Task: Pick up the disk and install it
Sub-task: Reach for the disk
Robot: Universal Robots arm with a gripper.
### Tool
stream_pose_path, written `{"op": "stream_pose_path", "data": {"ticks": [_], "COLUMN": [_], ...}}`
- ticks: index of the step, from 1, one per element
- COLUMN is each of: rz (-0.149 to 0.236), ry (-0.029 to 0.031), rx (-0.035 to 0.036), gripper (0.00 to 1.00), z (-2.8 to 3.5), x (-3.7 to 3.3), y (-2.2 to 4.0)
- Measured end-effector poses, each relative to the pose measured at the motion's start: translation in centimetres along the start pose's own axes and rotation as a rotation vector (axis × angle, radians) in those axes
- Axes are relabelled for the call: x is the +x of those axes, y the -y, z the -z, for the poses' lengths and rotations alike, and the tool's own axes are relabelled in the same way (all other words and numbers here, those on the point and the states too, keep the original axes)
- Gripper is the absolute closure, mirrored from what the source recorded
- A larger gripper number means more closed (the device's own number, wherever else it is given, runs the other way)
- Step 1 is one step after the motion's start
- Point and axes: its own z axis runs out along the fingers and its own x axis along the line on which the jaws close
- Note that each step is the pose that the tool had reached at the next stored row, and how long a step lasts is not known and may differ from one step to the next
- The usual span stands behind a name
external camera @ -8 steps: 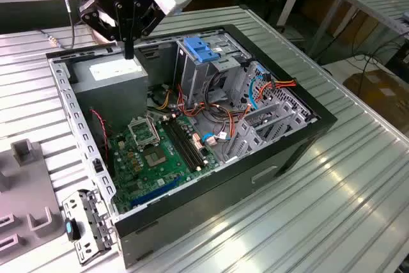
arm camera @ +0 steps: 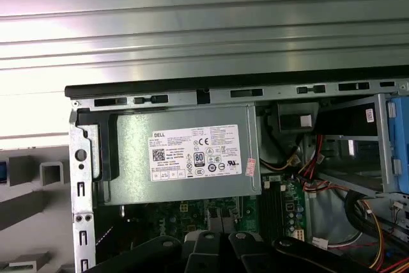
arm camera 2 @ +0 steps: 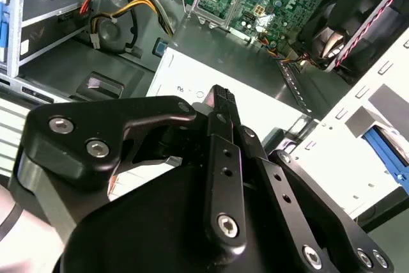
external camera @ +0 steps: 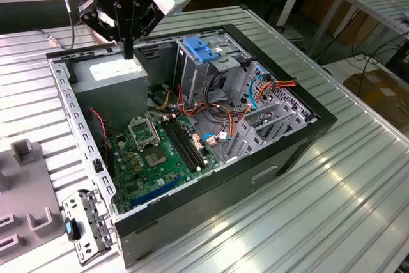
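a ribbed metal table (external camera: 358, 177) carries an open computer case (external camera: 211, 199) lying on its side. the gripper (external camera: 128, 53) hangs with its fingers pressed together and nothing between them, over the grey power supply (external camera: 118, 84) with the white sticker (arm camera: 195, 153), in the case's corner at the exterior view's left. further in lie the green motherboard (external camera: 153, 158), a light-blue bracket (external camera: 201, 49) on the drive cage, and loose coloured cables (external camera: 217, 113). i cannot tell where the disk is.
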Motion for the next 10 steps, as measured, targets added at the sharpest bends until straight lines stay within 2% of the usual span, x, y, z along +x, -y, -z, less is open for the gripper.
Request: {"op": "stream_pose_path", "data": {"ticks": [5, 10], "rz": [0.0, 0.0], "ry": [0.0, 0.0], "rx": [0.0, 0.0], "gripper": [0.89, 0.89], "z": [0.02, 0.04], "x": [0.88, 1.44], "y": [0.07, 0.11]}}
